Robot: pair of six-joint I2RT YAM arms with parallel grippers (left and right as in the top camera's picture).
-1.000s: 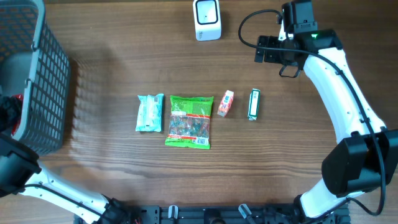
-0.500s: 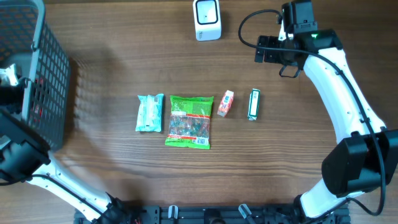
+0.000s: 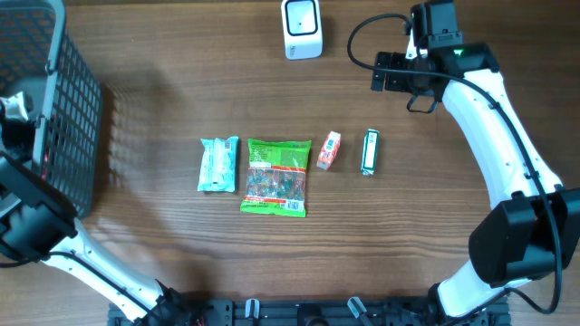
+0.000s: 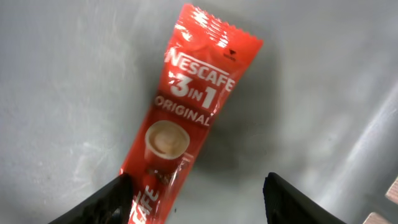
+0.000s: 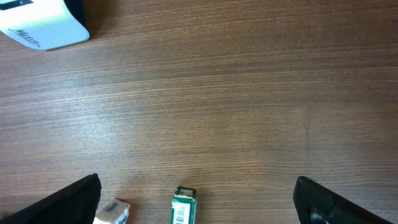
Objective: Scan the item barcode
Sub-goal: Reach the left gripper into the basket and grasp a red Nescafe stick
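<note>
The sachet (image 4: pixel 186 118) is red and reads "NESCAFE 3 IN 1 ORIGINAL" in white, with a cup of coffee pictured below the words. It runs from the upper middle of the left wrist view down to the lower left, flat on the grey floor of the basket (image 4: pixel 62 74). Its lower end, where part of "NESCAFE" repeats, lies just beside the left-hand finger of the left gripper (image 4: pixel 198 194). The fingers stand apart, wider than the sachet, and nothing is clamped between them.

In the overhead view the basket (image 3: pixel 54 118) sits at the left edge of the frame, dark mesh, with the left arm reaching into it. The white scanner (image 3: pixel 301 27) stands at top centre. Mid-frame is a row: a teal packet (image 3: pixel 217 164), a green bag (image 3: pixel 276 177), a small red-and-white box (image 3: pixel 328 150) and a slim green box (image 3: pixel 369 151).

The right gripper (image 5: pixel 198 190) hangs at the upper right of the overhead view, jaws spread wide and empty. Its camera shows a barcode on the slim green box. Dark lettering on the scanner is too blurred to read.
</note>
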